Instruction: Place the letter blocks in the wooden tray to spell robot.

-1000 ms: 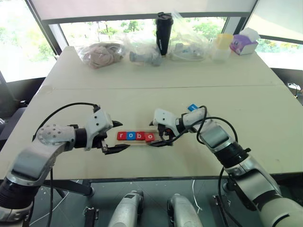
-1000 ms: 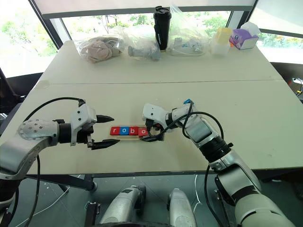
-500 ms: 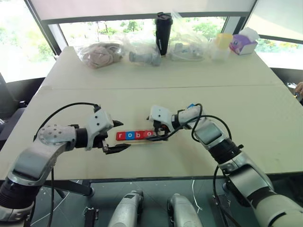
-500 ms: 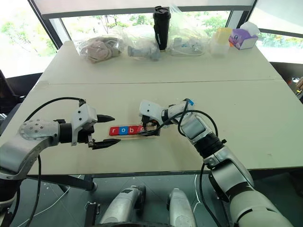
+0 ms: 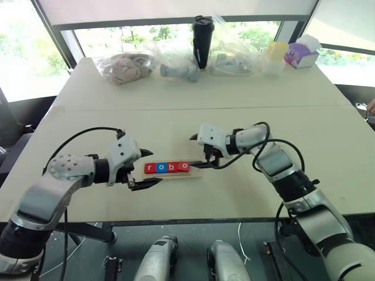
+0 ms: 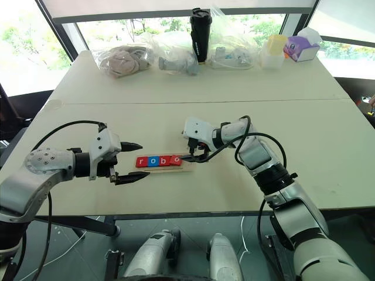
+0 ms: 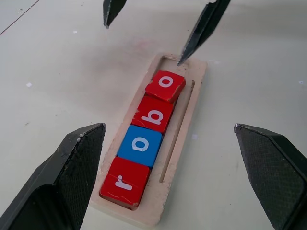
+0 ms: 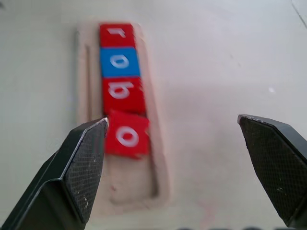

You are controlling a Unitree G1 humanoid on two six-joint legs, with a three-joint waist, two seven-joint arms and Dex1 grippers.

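the left gripper (image 5: 145, 169) hung spread and empty just beside the left end of the wooden tray (image 7: 196, 98), unmoved from a second earlier. in the tray lay four letter blocks (image 7: 147, 138): r, o, b squared up from the left end, then a second red o (image 7: 165, 85) sitting a little crooked. to the right of the tray the right gripper (image 5: 200, 150), wide apart and carrying nothing, had drawn back from the tray's right end, where it had hovered low a second earlier. that suggested the o was just dropped, leaving the last slot bare for the t.
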